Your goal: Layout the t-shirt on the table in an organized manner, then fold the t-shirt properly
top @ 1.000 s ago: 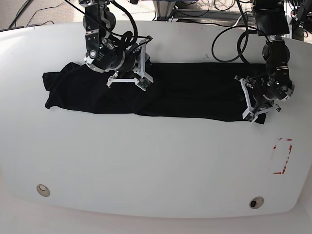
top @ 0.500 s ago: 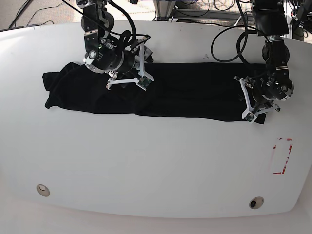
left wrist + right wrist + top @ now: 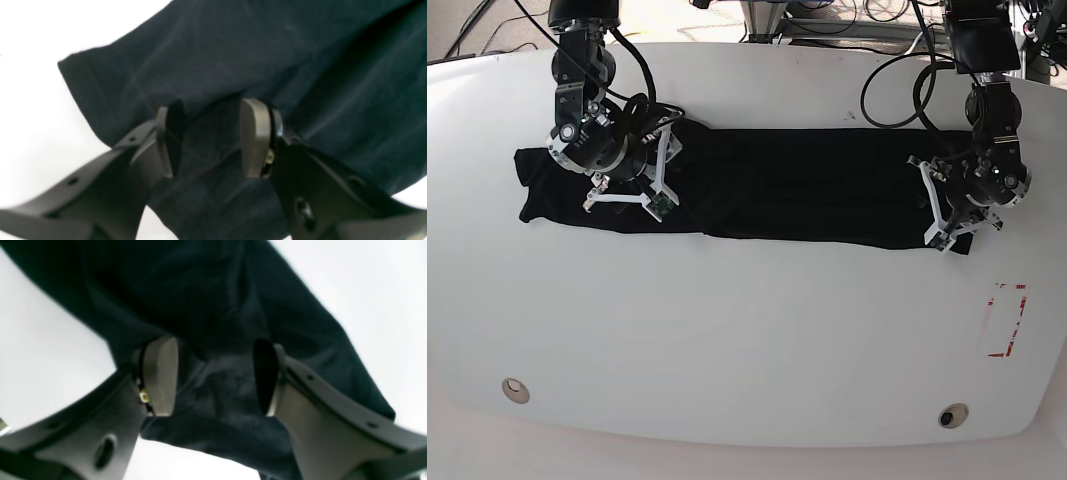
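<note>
Black cloth, the t-shirt [image 3: 787, 185] lies in a long band across the far half of the table [image 3: 747, 340]. The left gripper [image 3: 208, 136] and right gripper [image 3: 213, 373] both gape over it, holding nothing. In these blurred views a careless pinch seemingly risks catching stacked layers and dragging the band askew.

both grippers [image 3: 208, 138] [image 3: 215, 375] low, jaws apart

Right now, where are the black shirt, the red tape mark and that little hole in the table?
t-shirt [image 3: 807, 185], base view, middle of the cloth.
red tape mark [image 3: 1005, 320], base view, its centre.
hole [image 3: 515, 390], base view, near-left table corner.
</note>
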Motion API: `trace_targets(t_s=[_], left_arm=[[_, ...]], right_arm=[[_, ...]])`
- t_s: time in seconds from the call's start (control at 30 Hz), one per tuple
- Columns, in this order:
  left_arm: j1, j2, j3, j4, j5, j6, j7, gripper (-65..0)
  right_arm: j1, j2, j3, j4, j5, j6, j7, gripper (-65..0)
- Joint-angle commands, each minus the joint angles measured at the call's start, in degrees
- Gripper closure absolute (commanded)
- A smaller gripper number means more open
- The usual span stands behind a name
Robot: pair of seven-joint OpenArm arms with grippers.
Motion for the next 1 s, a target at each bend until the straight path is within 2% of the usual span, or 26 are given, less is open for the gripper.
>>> trace_targets(t_s=[0.0, 0.1, 0.37, 0.5, 0.6, 0.63, 0.73, 0.83, 0.97], left_arm=[[-0.8, -0.6, -0.3, 2.5, -0.7, 0.0, -0.8, -25.7], [-0.7, -0.4, -0.4, 5.0, -0.9, 0.0, -0.8, -25.7], [0.0, -0.3, -1.2, 13.3, -4.2, 0.0, -0.9, -25.7], [0.6, 0.5, -3.4, 14.7, -4.3, 0.0, -0.9, -25.7], [0.7, 1.3, -6.2, 14.9, -4.3, 0.0, -1.5, -25.1], [0.9, 2.0, -7.7, 14.9, -4.3, 0.0, -2.6, -22.9], [1.8, 2.9, -10.6, 14.7, -4.1, 0.0, -4.5, -13.6], [2.3, 3.2, -11.5, 14.7, -4.0, 0.0, -6.0, -6.3], [2.5, 3.1, -11.5, 14.7, -3.3, 0.0, -6.7, -6.0]], right_arm=[[1.8, 2.6, 0.5, -0.5, 0.2, 0.0, 1.2, -34.9], [2.7, 3.8, 1.1, -1.3, 0.0, 0.0, 1.7, -34.9], [3.1, 4.9, 13.1, -1.3, 0.0, 0.0, 2.3, -34.9], [3.1, 4.9, 16.5, -1.3, 0.4, 0.0, 2.3, -33.1], [2.5, 4.4, 17.4, -1.3, 0.4, 0.0, 3.2, -22.7], [2.2, 4.3, 17.5, -1.3, 0.5, 0.0, 4.4, -16.5], [0.5, 3.9, 17.2, -1.4, 0.5, 0.0, 6.4, -4.9], [-0.1, 2.0, 17.0, -1.4, -0.1, 0.0, 7.5, -1.4], [-0.3, 1.0, 17.0, -1.6, -0.1, 0.0, 7.8, -2.5]])
